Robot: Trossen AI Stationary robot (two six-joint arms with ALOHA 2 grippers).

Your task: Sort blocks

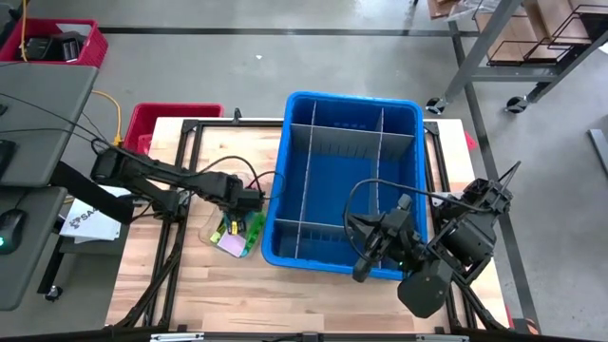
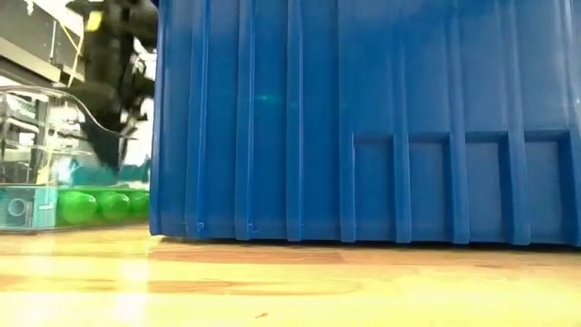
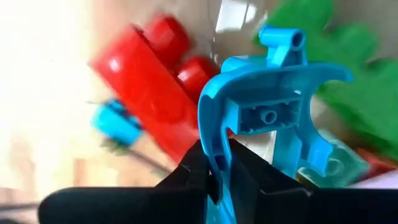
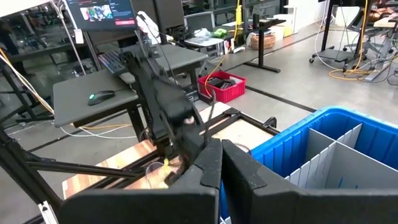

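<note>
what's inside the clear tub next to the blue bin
Blocks: red, green, and a teal one pinched by the left end effector. The arm hides part of the tub.

Glossy plastic blocks [image 3: 149, 81], wooden table [image 1: 313, 294]

place: robotics lab | cues: desks [image 4: 93, 93]; monitor [image 4: 102, 11]; metal racks [image 1: 532, 38]

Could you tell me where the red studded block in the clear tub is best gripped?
Probably grip the red studded plastic block across its long flat sides, down through the open top of the clear tub: its studs are rounded, and the light-blue curved plastic piece, clamped in the left gripper, crowds one end.
</note>
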